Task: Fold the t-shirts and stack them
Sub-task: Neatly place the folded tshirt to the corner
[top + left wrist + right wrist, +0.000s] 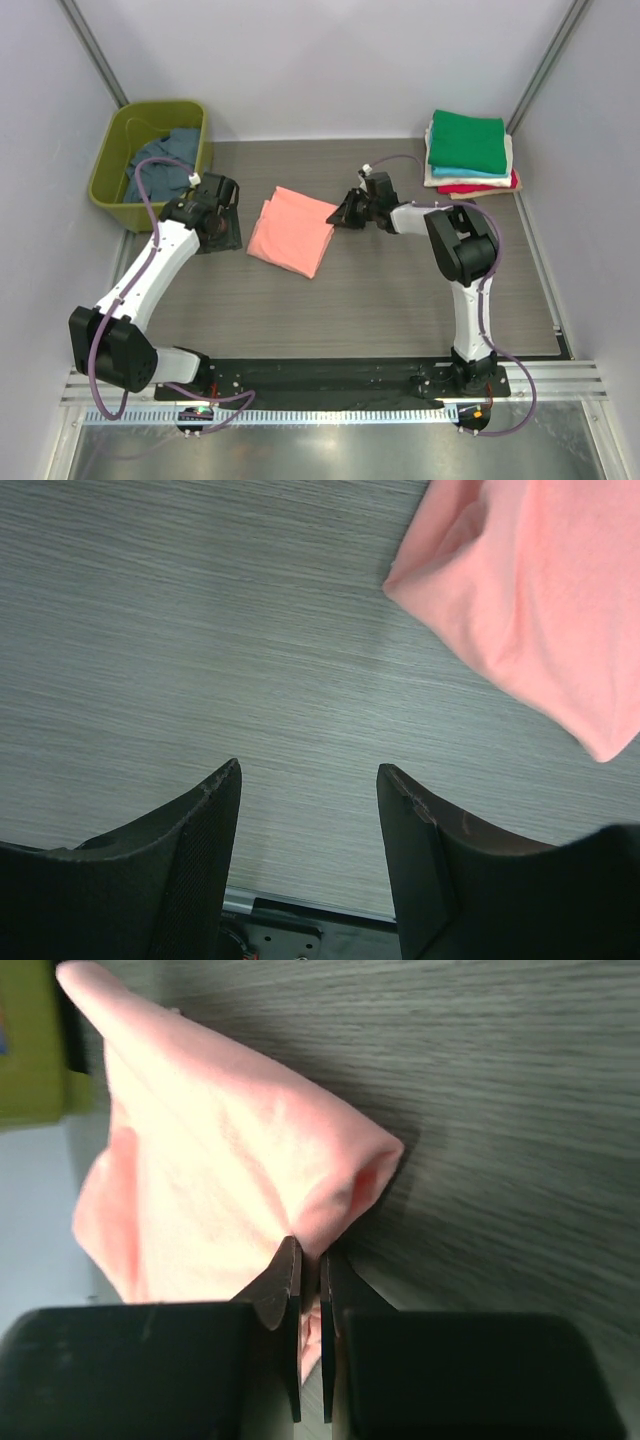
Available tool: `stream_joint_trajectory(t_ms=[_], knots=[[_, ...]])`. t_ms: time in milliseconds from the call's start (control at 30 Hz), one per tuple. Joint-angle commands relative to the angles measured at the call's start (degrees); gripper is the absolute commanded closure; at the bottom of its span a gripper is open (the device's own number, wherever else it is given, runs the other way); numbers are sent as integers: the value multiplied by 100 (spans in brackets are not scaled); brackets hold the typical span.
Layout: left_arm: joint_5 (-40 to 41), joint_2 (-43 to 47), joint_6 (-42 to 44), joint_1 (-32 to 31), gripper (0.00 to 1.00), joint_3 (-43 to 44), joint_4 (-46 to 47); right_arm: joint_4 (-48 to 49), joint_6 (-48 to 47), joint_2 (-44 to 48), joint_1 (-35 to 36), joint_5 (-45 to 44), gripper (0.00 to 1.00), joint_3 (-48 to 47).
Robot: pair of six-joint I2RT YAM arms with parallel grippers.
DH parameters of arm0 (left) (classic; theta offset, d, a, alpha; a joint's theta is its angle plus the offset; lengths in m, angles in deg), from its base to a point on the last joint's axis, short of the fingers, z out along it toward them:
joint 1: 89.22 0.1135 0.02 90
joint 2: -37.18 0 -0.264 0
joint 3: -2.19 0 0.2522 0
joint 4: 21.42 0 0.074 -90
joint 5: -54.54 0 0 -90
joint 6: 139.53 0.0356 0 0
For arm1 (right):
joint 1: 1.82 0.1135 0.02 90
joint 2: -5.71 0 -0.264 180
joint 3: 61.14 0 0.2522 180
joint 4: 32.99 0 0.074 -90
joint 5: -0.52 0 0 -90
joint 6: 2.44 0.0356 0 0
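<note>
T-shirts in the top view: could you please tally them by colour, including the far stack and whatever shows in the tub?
salmon-pink t-shirt: 1
green t-shirt: 1
teal t-shirt: 1
cream t-shirt: 1
red t-shirt: 1
tan t-shirt: 1
slate-blue t-shirt, in the olive tub: 1 visible; any beneath it are hidden
Total: 7 visible

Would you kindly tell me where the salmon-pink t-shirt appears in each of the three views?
Top external: salmon-pink t-shirt, folded, mid-table.
Left wrist: salmon-pink t-shirt in the upper right corner.
Right wrist: salmon-pink t-shirt fills the left half, its edge pinched in the right pincer.
Shared landmark: the grey wood-grain table.
</note>
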Motion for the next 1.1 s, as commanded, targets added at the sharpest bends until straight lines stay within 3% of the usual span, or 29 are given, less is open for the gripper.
stream_joint_trajectory(t_ms=[0,133,733,1067], knots=[[69,138,13,29,42,-21,180,-2021,-1437,807,-127,-851,99,-521],[25,112,13,20,43,-21,163,-2875,-2071,1369,-372,-1452,99,-891],[-10,33,5,20,43,-48,189,-3501,-4249,2372,-1480,-1716,99,-2297],[-28,-125,-4,20,43,-48,198,-3536,-4533,2671,-2465,-882,99,-2780]])
